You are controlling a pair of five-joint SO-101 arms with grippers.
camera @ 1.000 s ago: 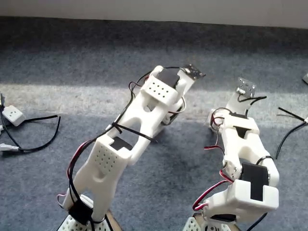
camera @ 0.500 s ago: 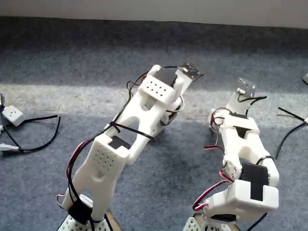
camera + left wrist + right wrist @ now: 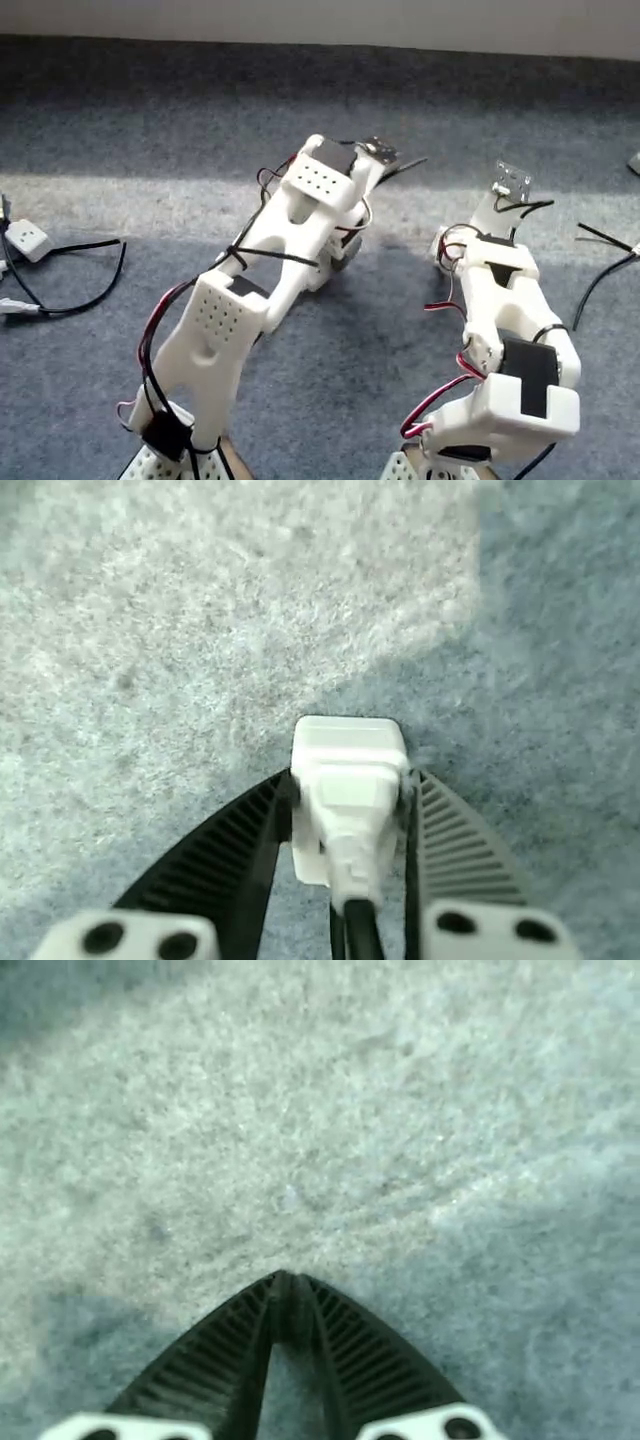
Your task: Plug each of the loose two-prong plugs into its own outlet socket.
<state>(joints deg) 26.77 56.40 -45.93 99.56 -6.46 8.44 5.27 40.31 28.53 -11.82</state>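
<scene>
The white two-prong plug (image 3: 350, 800) sits between the two opening black ribbed fingers (image 3: 240, 850) of my left hand (image 3: 350, 780). The square white outlet block under it pokes out just past the fingertips, and the plug's black cord (image 3: 360, 935) runs back between the fingers toward my wrist. The plug is over the grey carpet (image 3: 200, 630) that covers the desk, right where a sunlit patch meets the shade, and I cannot tell whether it touches the carpet.

From above, my left arm (image 3: 300, 230) stretches from the near edge toward the middle of the desk. Its far end lies over the pale band of light that crosses the carpet.

My right hand (image 3: 290, 1290) is together, its fingertips meeting with nothing between them, low over bare carpet. My right arm (image 3: 510, 300) is folded up on the right side, well apart from the plug.

Far off at the left edge lies a small white block (image 3: 25, 238) with a black cable (image 3: 85, 290) looping along the carpet beside it. More thin black cable (image 3: 600, 275) trails in from the right edge.
</scene>
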